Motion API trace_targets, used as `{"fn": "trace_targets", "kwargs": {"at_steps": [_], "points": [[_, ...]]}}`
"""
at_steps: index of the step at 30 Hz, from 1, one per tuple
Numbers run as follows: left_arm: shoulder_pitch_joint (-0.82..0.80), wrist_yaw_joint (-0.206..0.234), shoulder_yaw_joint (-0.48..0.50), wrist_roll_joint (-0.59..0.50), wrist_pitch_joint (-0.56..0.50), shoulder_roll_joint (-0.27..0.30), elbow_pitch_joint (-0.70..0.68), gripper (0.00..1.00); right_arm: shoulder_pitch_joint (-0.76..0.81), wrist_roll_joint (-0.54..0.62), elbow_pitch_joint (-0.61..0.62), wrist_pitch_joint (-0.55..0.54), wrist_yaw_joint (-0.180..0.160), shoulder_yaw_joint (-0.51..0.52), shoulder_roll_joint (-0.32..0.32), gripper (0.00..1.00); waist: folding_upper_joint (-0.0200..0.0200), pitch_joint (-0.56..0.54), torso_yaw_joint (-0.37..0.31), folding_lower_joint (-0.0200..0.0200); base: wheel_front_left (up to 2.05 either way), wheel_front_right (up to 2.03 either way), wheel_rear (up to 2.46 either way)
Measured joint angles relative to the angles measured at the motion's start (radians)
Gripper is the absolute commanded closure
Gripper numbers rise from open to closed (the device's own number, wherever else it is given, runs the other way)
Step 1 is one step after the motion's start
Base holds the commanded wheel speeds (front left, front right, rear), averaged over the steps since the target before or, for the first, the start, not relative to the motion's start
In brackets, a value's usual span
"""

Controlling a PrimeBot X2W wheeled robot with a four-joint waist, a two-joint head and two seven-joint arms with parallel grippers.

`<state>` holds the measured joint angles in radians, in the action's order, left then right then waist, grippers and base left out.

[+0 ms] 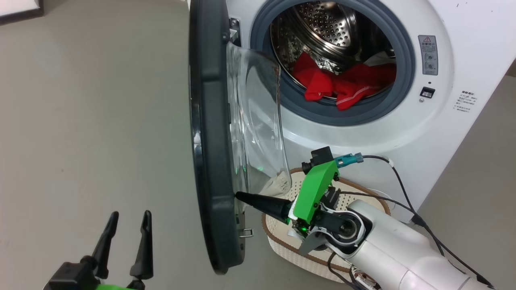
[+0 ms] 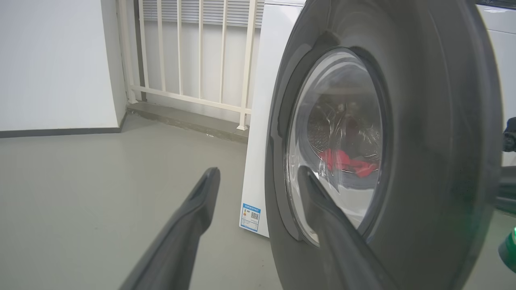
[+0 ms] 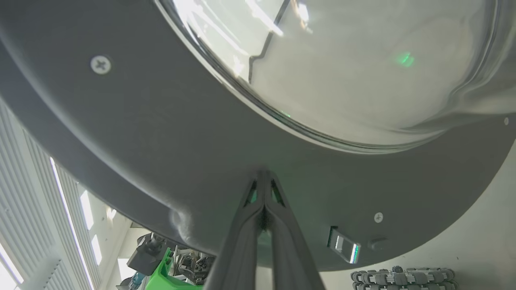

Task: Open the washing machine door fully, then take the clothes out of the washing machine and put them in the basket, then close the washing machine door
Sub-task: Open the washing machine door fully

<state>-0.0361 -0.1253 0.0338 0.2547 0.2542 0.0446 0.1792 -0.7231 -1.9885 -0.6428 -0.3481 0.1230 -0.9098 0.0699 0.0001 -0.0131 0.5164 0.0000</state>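
The washing machine door (image 1: 209,133) stands swung out from the washing machine (image 1: 463,40), edge-on in the head view, with its clear glass bowl (image 1: 262,121) bulging toward the drum opening. The right gripper (image 1: 238,196) has its two dark fingers pressed tight together with nothing between them. Their joined tips rest against the inner face of the door's black rim, just below the glass bowl. In the right wrist view the small metal latch (image 3: 343,249) sits on that same rim, a little to one side of the fingertips. The left gripper (image 1: 131,213) is spread wide and holds nothing. It hangs on the other, outer side of the door, apart from it in the head view. In the left wrist view the door's outer face and round window rise just beyond one of its fingers (image 2: 322,209), and whether that finger touches the door cannot be told. The clothes (image 1: 342,84), red with white stitching, lie heaped at the bottom of the steel drum (image 1: 322,24), up past the right gripper and beyond the glass bowl, spilling toward the grey rubber ring (image 1: 403,80). The basket (image 1: 278,241) sits on the floor under the right gripper's wrist, close against the front of the machine, near the lower edge of the door.
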Motion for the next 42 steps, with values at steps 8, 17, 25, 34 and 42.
{"fn": "trace_targets", "kwargs": {"at_steps": [8,17,25,34,42], "points": [[0.000,0.000,-0.002,0.000,0.000,0.000,0.007,0.00,-0.016,0.164,-0.037,0.139,0.000,-0.013,-0.005,0.00,-0.0001,-0.011,-0.013,0.0000,0.00,0.00,0.00],[0.018,0.000,0.001,0.000,0.000,-0.001,0.025,0.00,0.052,0.395,0.003,0.404,0.000,0.022,0.056,0.00,0.0000,-0.027,-0.026,0.0000,0.00,0.00,0.00],[0.020,0.000,0.012,0.000,0.000,-0.001,0.027,0.00,0.075,0.584,-0.043,0.591,0.000,0.006,0.090,0.00,0.0000,-0.046,-0.039,0.0000,0.00,0.00,0.00],[0.037,0.000,0.022,-0.008,0.000,-0.001,0.029,0.00,0.208,1.094,-0.017,0.601,0.000,0.407,0.065,0.00,0.0000,-0.059,-0.056,0.0000,0.00,0.00,0.00],[0.037,0.000,0.019,-0.009,0.000,-0.001,0.033,0.00,0.390,1.597,0.105,0.601,0.000,0.682,-0.002,0.00,0.0000,-0.062,-0.059,0.0000,0.00,0.00,0.00]]}}
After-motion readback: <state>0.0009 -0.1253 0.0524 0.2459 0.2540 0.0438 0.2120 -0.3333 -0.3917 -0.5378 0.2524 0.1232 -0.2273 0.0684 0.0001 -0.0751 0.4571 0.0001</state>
